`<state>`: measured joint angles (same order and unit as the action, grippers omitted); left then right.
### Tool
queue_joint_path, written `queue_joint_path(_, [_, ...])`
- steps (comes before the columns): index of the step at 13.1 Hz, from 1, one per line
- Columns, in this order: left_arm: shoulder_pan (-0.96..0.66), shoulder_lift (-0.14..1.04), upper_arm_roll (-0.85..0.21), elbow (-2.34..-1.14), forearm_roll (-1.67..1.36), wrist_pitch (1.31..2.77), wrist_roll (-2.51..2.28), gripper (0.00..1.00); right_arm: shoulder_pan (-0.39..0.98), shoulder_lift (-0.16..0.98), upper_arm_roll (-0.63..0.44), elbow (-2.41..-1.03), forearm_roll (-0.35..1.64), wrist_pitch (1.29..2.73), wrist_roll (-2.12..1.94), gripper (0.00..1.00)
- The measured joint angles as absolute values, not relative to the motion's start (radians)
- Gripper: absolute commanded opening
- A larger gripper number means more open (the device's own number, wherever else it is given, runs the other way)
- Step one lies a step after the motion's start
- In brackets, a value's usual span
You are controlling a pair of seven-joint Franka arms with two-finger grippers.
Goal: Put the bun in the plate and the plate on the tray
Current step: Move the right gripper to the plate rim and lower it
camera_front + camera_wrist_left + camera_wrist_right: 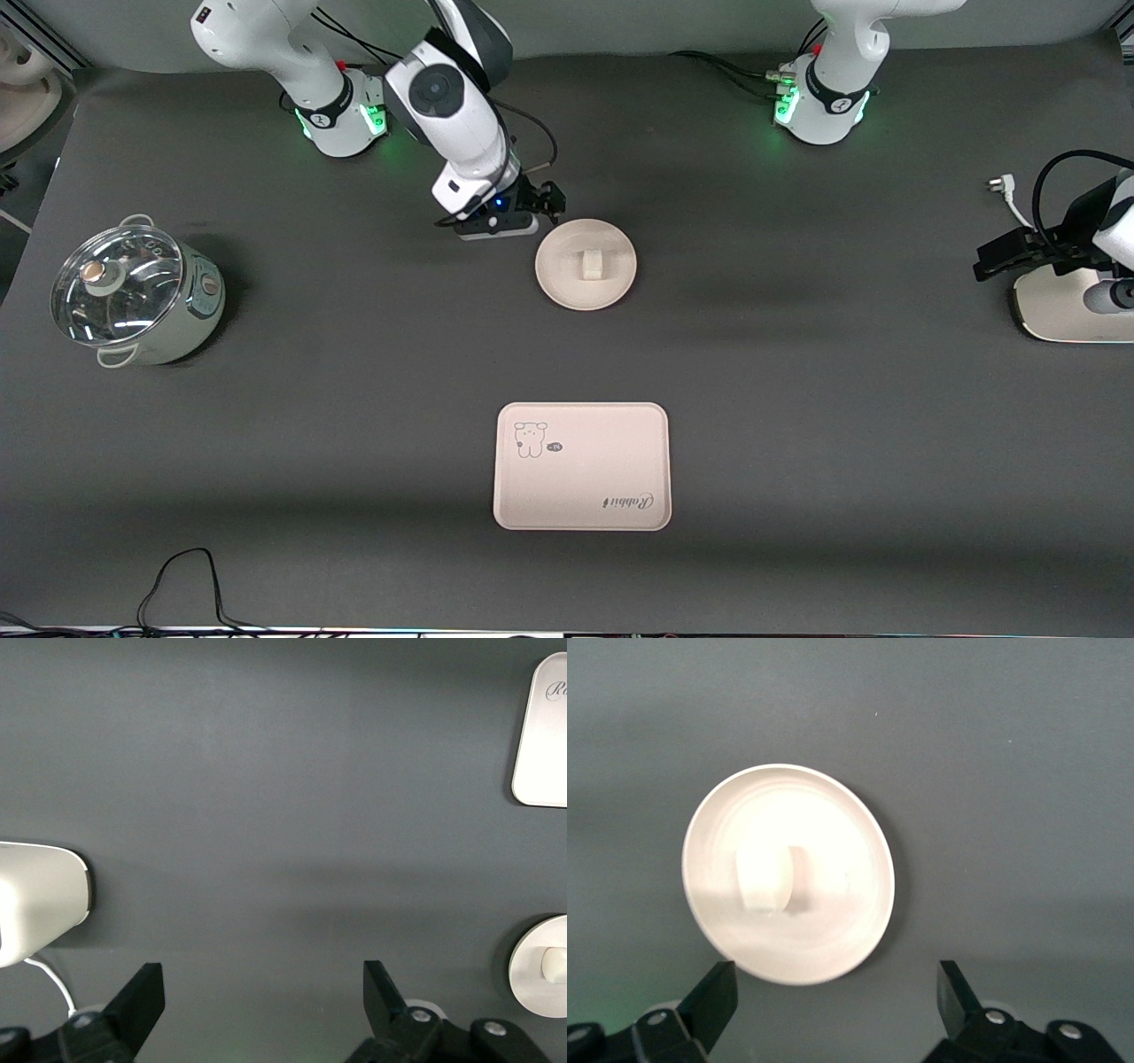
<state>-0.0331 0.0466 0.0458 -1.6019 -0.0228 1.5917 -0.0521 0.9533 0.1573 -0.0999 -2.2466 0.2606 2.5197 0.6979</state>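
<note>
The bun [591,263] sits at the centre of the plate [558,283]; the tray [582,505] lies at the plate's 6 o'clock, well apart. The right end effector [542,206], spread and empty, hovers beside the plate's 10 o'clock rim, presumably to grasp it. The left end effector [263,998], spread, waits over the tabletop [797,354].

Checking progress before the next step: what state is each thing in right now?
Bun: resting in the plate, not held.
Plate: on the table, holding the bun, not on the tray.
Tray: flat on the table, nearer the camera than the plate, nothing on it.
Pot: upright, glass lid on.
Right hand: open, beside the plate.
Left hand: open, waiting at its end of the table.
</note>
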Motion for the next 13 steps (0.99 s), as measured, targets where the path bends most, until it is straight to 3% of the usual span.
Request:
queue_joint_path(7, [-0.034,0.039,0.042,-1.595,-0.023,1.587,-0.051,1.0,0.973,0.364,-0.099,-2.279,0.261,2.823,0.698,1.0])
queue_joint_path(13, [-0.035,0.039,0.04,-1.585,-0.023,1.605,-0.051,1.0,0.983,0.423,-0.099,-2.279,0.261,2.883,0.699,1.0])
